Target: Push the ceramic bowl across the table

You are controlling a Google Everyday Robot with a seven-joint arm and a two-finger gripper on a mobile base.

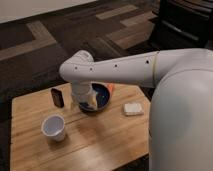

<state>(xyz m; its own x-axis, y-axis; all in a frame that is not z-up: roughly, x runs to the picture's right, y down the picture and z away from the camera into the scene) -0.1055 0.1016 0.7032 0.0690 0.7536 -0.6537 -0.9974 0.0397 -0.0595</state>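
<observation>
The dark blue ceramic bowl [101,96] sits on the light-brown wooden table [95,142], near its far edge, around the middle. My white arm reaches in from the right, and its wrist hangs down over the bowl's left rim. The gripper [87,102] is well above the bowl's near-left edge, not touching the rim. Something pale and orange shows at the gripper's tip, and a small orange bit [110,88] shows at the bowl's far right rim. Part of the bowl is hidden behind the wrist.
A white cup [54,127] stands at the front left of the table. A small dark upright object [58,96] stands left of the bowl. A small white flat block [133,108] lies to the bowl's right. Dark patterned carpet surrounds the table; dark furniture stands far right.
</observation>
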